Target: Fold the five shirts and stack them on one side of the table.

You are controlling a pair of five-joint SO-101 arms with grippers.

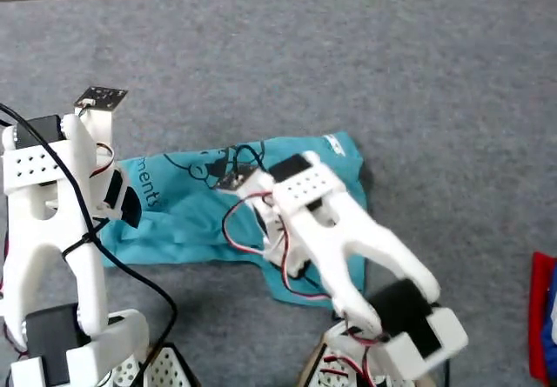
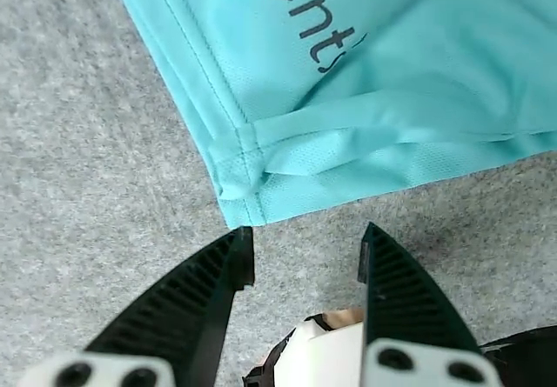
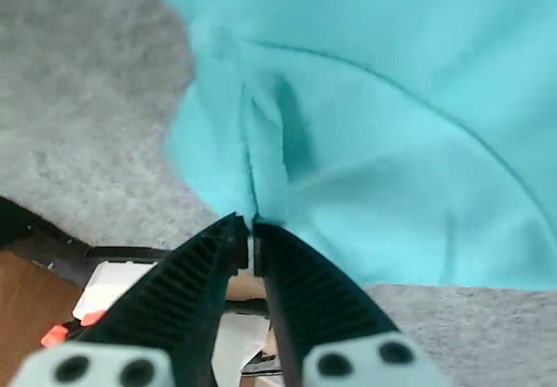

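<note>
Action centres on the teal shirt, lying rumpled and partly doubled over in the middle of the grey table, dark print facing up on its left half.

Over to the right arm: it rises from its base at the near edge and leans forward over the shirt's near right portion, wrist tipped down so the white housing covers the cloth beneath it, red and black wires looping beside it. From the wrist camera, the right gripper has its two black fingers pressed together on a raised ridge of teal fabric, pinching a fold near the shirt's edge, where the cloth bunches into creases just beyond the tips.

Now the left arm: it stands tall at the table's left side, bent at the elbow, with its gripper hanging by the shirt's left edge. In its wrist view the left gripper has its jaws part open and holds nothing, poised above bare grey table just short of a hemmed corner of the shirt. The corner lies flat, stitched seams meeting there, close to the fingertips but not touching them.

Far off at the table's right edge sits a bit of red and blue cloth, well apart from both arms.
</note>
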